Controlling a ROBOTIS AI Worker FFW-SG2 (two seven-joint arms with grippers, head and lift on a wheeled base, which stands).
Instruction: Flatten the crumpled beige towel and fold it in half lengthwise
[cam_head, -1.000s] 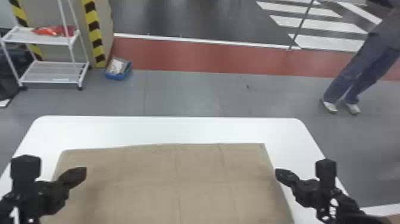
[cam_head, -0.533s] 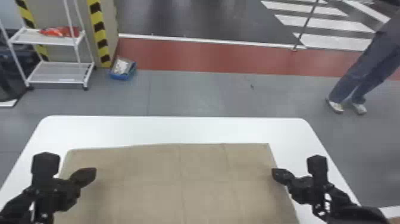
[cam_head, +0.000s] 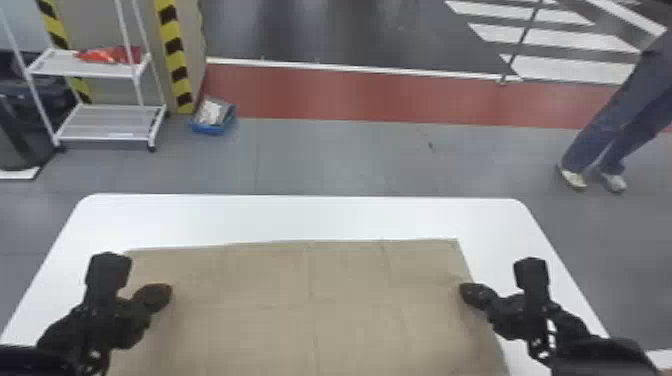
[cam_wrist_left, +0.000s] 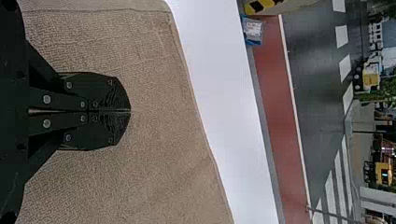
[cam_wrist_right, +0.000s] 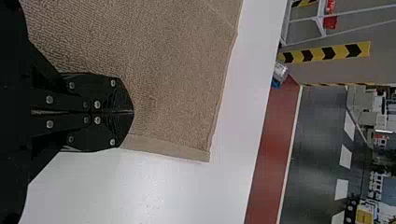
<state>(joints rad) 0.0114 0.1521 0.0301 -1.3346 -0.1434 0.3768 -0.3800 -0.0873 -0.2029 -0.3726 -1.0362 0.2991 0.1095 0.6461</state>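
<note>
My left gripper (cam_head: 162, 297) is over the left part of the beige towel (cam_head: 310, 305), which lies spread flat with faint creases on the white table. My right gripper (cam_head: 467, 295) is at the towel's right edge, near its far right corner. In the left wrist view the left gripper (cam_wrist_left: 130, 111) is shut, with the towel (cam_wrist_left: 163, 140) behind it. In the right wrist view the right gripper (cam_wrist_right: 133, 112) is likewise shut, beside the towel's hemmed edge (cam_wrist_right: 163, 147). No cloth can be made out between either pair of fingertips.
The white table (cam_head: 280, 215) shows a bare strip beyond the towel and along its right side. On the floor past it stand a white shelf rack (cam_head: 107, 122) and a blue bin (cam_head: 214, 129) at the left.
In the head view both grippers have shifted inward over the towel, the left one to the right and the right one slightly left. The towel looks the same.
</note>
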